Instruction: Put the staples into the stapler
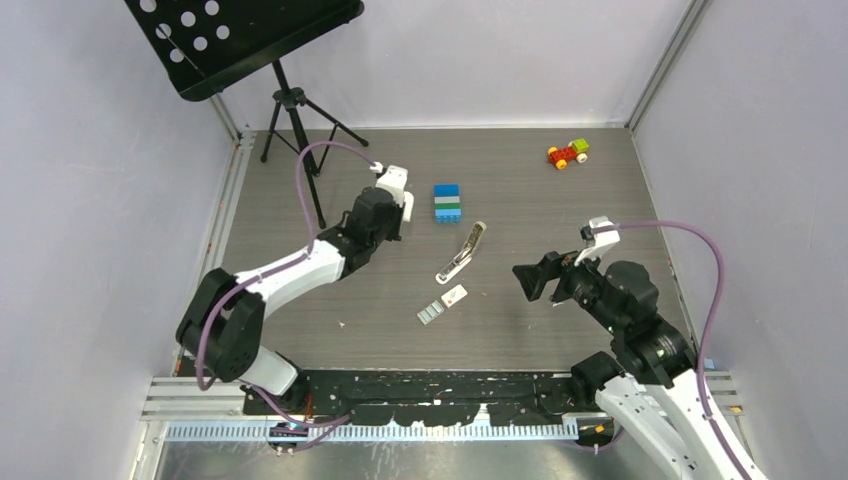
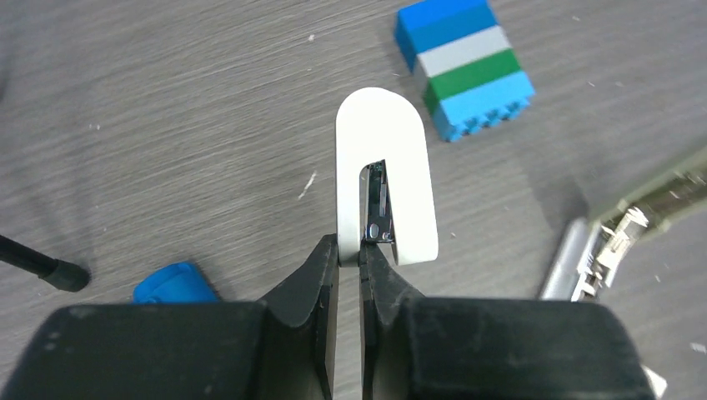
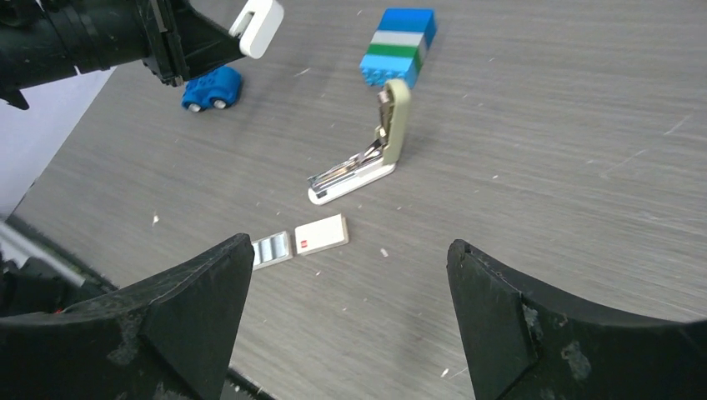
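Note:
The stapler (image 1: 462, 253) lies mid-table with its beige-grey top swung open; it also shows in the right wrist view (image 3: 367, 158) and at the right edge of the left wrist view (image 2: 617, 229). The staples (image 1: 431, 312) (image 3: 271, 248), a small silvery strip, lie just in front of it beside a tiny white red-marked box (image 1: 454, 295) (image 3: 321, 233). My left gripper (image 1: 390, 200) (image 2: 350, 254) is shut on a small white curved clip-like piece (image 2: 383, 167) (image 3: 257, 27) with dark metal inside, left of the stapler. My right gripper (image 1: 532, 278) (image 3: 350, 275) is open and empty, to the right of the staples.
A blue-white-green brick stack (image 1: 447, 203) (image 2: 463, 67) sits behind the stapler. A blue toy car (image 2: 171, 283) (image 3: 213, 87) is under my left wrist. A red-yellow-green toy car (image 1: 567, 153) is far right. A music stand tripod (image 1: 292, 110) stands at back left.

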`<state>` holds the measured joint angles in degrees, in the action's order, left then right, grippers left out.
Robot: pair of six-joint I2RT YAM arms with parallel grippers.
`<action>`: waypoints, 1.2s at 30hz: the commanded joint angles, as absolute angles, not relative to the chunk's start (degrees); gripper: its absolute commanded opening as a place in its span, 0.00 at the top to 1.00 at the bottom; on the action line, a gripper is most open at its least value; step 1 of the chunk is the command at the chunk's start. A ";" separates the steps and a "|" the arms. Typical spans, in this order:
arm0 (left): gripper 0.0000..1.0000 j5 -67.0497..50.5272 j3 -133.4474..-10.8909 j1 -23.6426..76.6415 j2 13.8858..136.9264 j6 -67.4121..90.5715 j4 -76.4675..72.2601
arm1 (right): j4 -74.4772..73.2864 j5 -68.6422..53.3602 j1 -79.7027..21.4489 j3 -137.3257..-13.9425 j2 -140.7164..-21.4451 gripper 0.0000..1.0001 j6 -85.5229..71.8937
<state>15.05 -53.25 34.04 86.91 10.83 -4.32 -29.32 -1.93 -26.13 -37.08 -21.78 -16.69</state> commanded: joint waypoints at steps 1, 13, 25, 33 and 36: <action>1.00 12.34 -51.39 37.06 80.41 1.90 -3.16 | -29.42 -10.16 -26.01 -41.14 -27.75 0.11 -19.45; 1.00 4.74 -45.62 49.58 71.31 -20.08 -1.18 | -27.04 -18.25 -26.00 -45.71 -41.37 0.14 -23.06; 1.00 -6.47 -41.95 56.72 65.47 -33.66 -1.21 | -22.97 -28.48 -26.02 -47.13 -51.25 0.24 -25.39; 1.00 -7.66 -40.91 60.51 63.31 -36.73 -2.12 | -20.41 -34.80 -27.51 -47.55 -55.46 0.25 -25.32; 1.00 -6.61 -41.13 61.65 62.96 -37.41 -2.02 | -20.00 -36.46 -28.79 -47.47 -56.75 0.27 -25.31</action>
